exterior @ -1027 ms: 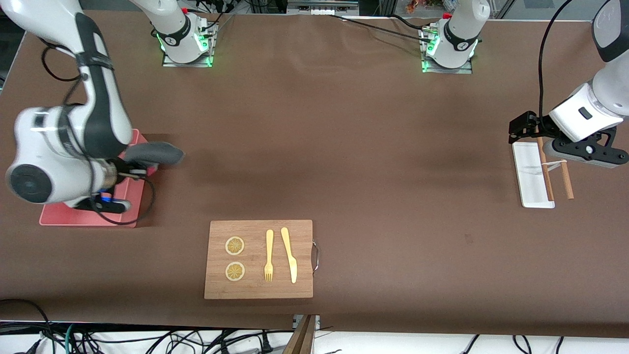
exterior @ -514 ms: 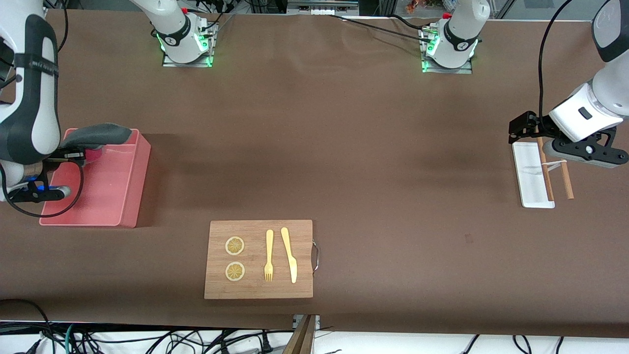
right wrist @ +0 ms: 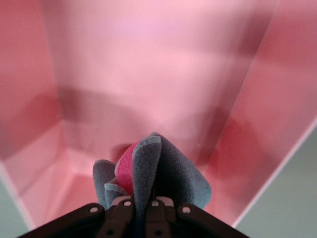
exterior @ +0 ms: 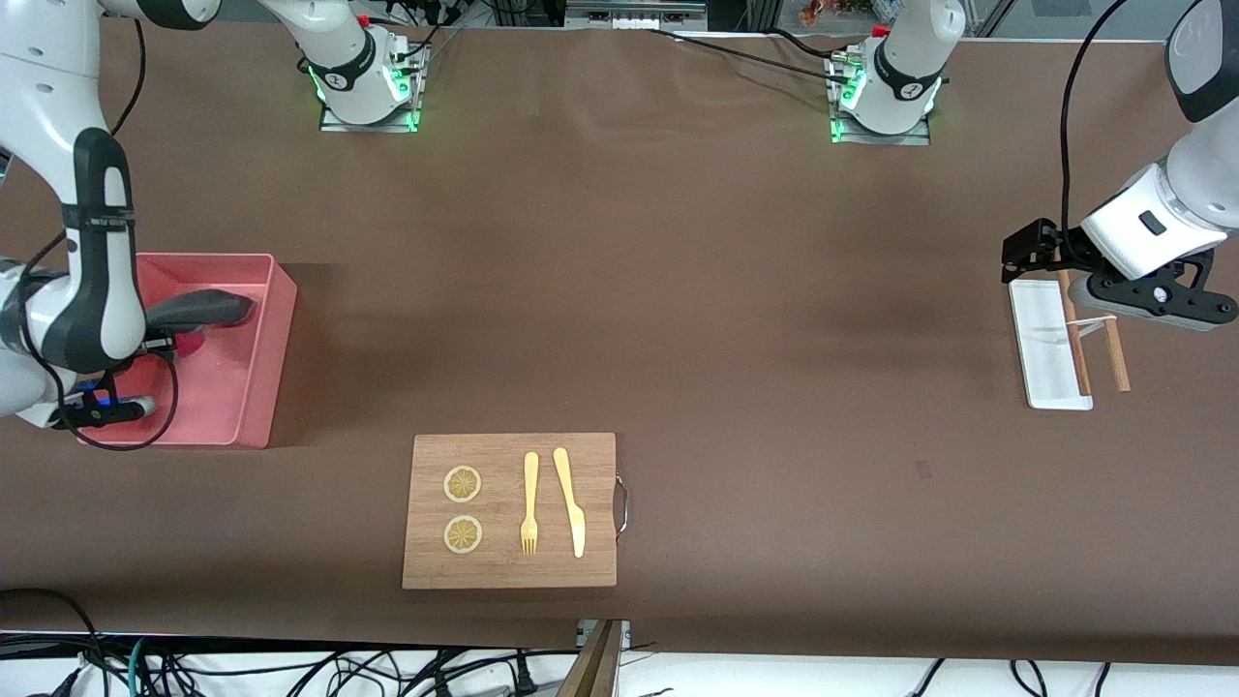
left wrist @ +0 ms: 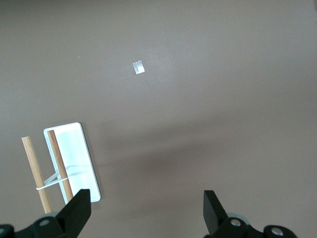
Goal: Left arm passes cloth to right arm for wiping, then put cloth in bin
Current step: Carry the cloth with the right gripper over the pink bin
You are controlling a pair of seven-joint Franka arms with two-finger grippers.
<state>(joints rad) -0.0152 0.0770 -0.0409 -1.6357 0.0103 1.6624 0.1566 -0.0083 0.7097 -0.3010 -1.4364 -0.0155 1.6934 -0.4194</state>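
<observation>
Front view first: the right gripper (exterior: 160, 339) hangs over the pink bin (exterior: 276, 329) at the right arm's end of the table, pinching the cloth (exterior: 198, 308), which sticks out sideways from the fingers above the bin's open inside. The left gripper (exterior: 1084, 290) waits over the white tray (exterior: 1041, 363) and the wooden sticks (exterior: 1118, 363) at the left arm's end. A wooden board (exterior: 510, 510) with fork, knife and two lemon slices lies nearer the camera, mid-table.

Left wrist view: the left gripper (left wrist: 146, 213) has its fingers (left wrist: 79, 208) spread wide, nothing between them, brown table below.

Right wrist view: the right gripper (right wrist: 141, 206) is clamped tight on the cloth (right wrist: 168, 173), grey folds bunched with crimson showing, the bin (right wrist: 277, 124) directly underneath.
</observation>
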